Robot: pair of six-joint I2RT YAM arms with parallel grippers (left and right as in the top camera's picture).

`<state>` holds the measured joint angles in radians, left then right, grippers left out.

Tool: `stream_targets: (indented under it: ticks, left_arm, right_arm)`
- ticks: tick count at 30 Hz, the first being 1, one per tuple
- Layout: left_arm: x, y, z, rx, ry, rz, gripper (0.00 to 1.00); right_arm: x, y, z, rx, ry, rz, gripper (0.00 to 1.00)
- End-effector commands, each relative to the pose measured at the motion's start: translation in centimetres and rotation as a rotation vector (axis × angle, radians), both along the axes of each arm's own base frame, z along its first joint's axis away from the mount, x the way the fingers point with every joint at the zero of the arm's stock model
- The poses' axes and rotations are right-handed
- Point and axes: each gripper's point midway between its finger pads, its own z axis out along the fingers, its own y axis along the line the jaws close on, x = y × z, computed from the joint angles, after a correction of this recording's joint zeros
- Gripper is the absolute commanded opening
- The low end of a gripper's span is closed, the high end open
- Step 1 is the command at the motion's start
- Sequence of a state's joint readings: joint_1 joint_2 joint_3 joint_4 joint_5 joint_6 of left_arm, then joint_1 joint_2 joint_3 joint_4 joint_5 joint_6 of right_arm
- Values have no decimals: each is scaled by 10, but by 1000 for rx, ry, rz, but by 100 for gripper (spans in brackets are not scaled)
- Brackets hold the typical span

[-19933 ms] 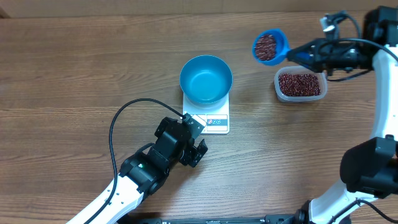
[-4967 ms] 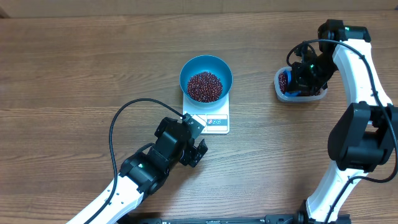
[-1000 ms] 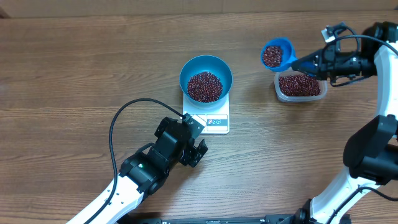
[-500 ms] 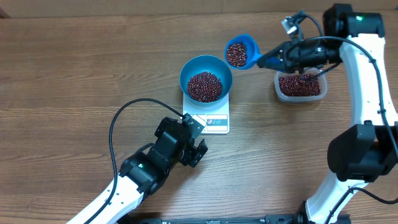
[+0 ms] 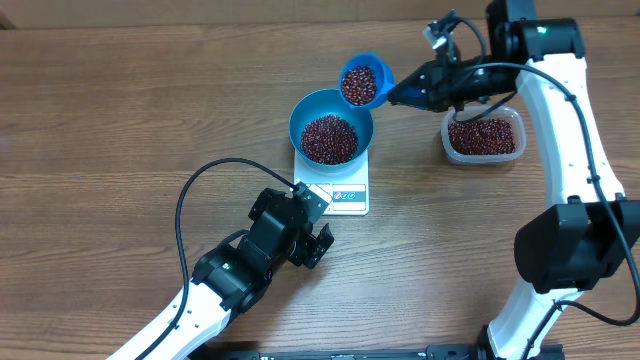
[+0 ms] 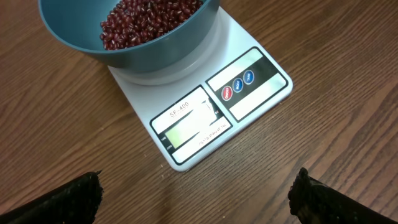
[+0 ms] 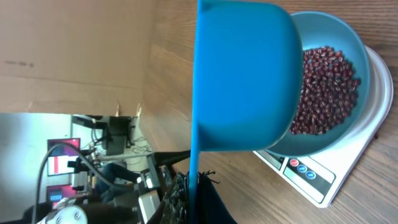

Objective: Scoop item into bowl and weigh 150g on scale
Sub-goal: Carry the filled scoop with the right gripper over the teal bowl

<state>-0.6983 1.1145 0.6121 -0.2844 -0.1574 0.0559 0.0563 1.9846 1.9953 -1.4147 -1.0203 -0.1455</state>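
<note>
Jaws: right gripper clamped on scoop over bowl's one-o'clock rim; left gripper wide, at scale's seven o'clock.

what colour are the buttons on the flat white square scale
One red and two blue round buttons; clearest in the left wrist view.

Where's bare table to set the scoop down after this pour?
Wide bare table left of the bowl; a strip between scale and tub; more on the tub's near side. Crowded: over the bowl, where the scoop hangs, and by the left arm.
</note>
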Motion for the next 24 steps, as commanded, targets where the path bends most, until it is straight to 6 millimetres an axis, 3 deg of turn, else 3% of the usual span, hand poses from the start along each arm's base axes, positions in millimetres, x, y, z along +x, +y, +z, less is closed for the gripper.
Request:
stream_targets:
  ticks: [1, 7, 24]
  left_arm:
    - [0, 2, 0, 5, -6, -4, 99]
    - [0, 2, 0, 5, -6, -4, 99]
    - [0, 2, 0, 5, -6, -4, 99]
  right_arm:
    - [-1, 11, 19, -40, -37, -28, 4]
    - [10, 21, 10, -126, -44, -77, 4]
    - [9, 39, -25, -428, -49, -166, 4]
